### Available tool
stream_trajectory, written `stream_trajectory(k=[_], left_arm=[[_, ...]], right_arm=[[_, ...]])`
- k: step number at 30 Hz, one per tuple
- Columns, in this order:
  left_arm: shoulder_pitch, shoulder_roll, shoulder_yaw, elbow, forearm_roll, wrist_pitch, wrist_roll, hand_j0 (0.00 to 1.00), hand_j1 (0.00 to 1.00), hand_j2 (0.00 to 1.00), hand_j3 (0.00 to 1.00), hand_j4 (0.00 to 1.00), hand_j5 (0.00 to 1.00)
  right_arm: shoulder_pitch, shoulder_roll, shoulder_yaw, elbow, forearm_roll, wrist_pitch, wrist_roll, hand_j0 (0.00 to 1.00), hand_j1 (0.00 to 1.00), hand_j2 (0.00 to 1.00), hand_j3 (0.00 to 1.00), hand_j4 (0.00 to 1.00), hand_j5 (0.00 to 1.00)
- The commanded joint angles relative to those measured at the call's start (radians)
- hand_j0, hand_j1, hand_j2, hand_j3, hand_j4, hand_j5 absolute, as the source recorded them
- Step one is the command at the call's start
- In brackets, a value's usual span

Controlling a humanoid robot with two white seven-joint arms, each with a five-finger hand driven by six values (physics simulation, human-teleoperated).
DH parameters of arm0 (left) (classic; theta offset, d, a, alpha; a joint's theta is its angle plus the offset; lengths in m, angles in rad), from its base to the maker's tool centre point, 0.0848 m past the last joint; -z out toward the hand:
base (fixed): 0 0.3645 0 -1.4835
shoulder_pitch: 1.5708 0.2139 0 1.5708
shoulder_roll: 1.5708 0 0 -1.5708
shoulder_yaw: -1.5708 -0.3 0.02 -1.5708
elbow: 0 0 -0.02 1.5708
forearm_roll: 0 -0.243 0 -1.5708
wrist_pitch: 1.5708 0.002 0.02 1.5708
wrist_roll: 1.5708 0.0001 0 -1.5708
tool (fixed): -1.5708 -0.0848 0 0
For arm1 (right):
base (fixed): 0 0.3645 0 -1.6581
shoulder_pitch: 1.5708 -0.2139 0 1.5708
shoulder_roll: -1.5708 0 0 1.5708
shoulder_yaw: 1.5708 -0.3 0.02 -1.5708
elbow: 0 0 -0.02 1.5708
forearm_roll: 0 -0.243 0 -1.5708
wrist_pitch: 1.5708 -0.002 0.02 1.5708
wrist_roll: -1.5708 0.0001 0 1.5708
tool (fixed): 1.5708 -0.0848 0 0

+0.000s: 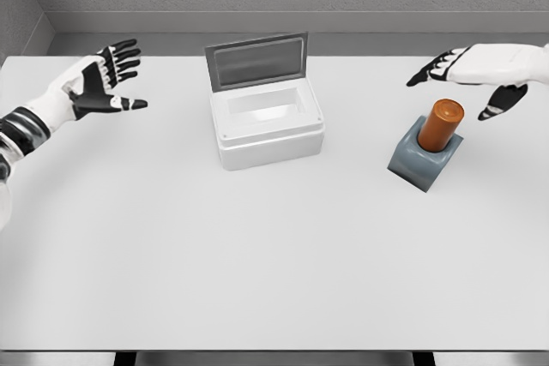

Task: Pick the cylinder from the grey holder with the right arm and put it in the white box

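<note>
Orange cylinder (441,124) seated upright, slightly tilted, in grey holder (423,160) on worktop (257,255), right of white box (268,122), lid up. Right hand (467,70) above it, fingers spread, empty. Left hand (99,81) open, idle. Judged rigid, smooth, likely slippery; grip exposed upper half, lift along axis.

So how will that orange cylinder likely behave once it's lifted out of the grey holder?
The orange cylinder looks rigid, so it should probably keep its shape under a grip. Its smooth round side may slip or turn in the right hand. It sits tilted in the grey holder; laid down on the table, it would likely roll.
</note>
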Motion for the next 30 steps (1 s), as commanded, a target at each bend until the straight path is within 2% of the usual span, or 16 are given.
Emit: stream_trajectory(k=[1,9,11,13,17,19,22,25,30], left_arm=[[-0.002,-0.006,0.0,-0.001,-0.031,-0.002,0.0,1.0,1.0,1.0,1.0,1.0,1.0],[-0.008,-0.059,0.007,-0.015,-0.031,-0.002,0.0,1.0,1.0,1.0,1.0,1.0,1.0],[-0.017,-0.092,0.01,-0.004,-0.029,-0.054,0.0,1.0,1.0,1.0,1.0,1.0,1.0],[-0.02,-0.11,0.013,0.029,-0.029,-0.054,0.0,1.0,1.0,1.0,1.0,1.0,1.0],[-0.031,-0.174,0.013,0.039,-0.029,-0.055,0.0,1.0,1.0,1.0,1.0,1.0,1.0],[-0.032,-0.174,0.019,0.04,-0.029,-0.055,0.0,1.0,1.0,1.0,1.0,1.0,1.0],[-0.034,-0.164,0.112,0.04,-0.028,-0.046,0.0,1.0,1.0,1.0,1.0,1.0,1.0],[-0.066,-0.153,0.119,0.081,-0.02,-0.042,0.0,1.0,1.0,1.0,1.0,1.0,1.0],[-0.066,-0.151,0.117,0.085,-0.019,-0.04,0.0,1.0,1.0,1.0,1.0,1.0,1.0]], right_arm=[[0.0,0.003,0.009,-0.001,-0.003,0.002,-0.018,1.0,1.0,1.0,1.0,1.0,1.0],[-0.002,0.003,0.014,0.004,0.004,0.002,-0.018,1.0,1.0,1.0,1.0,1.0,1.0],[-0.002,-0.006,0.015,0.004,0.004,0.002,-0.021,1.0,1.0,1.0,1.0,1.0,1.0],[0.0,-0.006,0.02,0.002,0.003,0.002,-0.021,1.0,1.0,1.0,1.0,1.0,1.0],[0.0,-0.005,0.043,-0.001,0.003,0.002,-0.019,1.0,1.0,1.0,1.0,1.0,1.0],[0.003,-0.002,0.041,-0.001,0.003,0.002,-0.021,1.0,1.0,1.0,1.0,1.0,1.0],[0.003,0.006,0.04,0.002,0.001,0.002,-0.021,1.0,1.0,1.0,1.0,1.0,1.0],[0.003,0.023,0.04,0.004,0.0,0.002,-0.021,1.0,1.0,1.0,1.0,1.0,1.0],[0.003,0.026,0.053,-0.001,0.003,0.002,-0.016,1.0,1.0,1.0,1.0,1.0,1.0]])
